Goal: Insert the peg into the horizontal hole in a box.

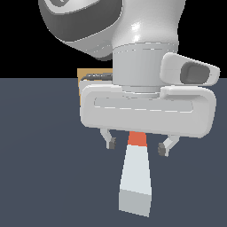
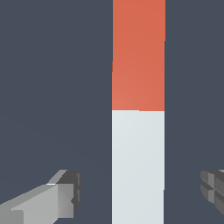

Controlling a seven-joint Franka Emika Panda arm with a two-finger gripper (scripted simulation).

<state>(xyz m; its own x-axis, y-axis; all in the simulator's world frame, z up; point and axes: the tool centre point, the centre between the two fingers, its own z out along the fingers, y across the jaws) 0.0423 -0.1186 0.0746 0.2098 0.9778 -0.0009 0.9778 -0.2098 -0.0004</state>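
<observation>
The peg lies flat on the dark floor, its pale grey-white part toward the camera and its orange-red end running under my hand. In the wrist view the peg passes between my two fingers with a gap on each side. My gripper is open and hovers just above the peg, touching nothing. The tan box stands behind my hand, mostly hidden by it. The hole is hidden.
The dark blue-grey floor spreads all around the peg. My white hand body and the arm above it block the middle of the exterior view.
</observation>
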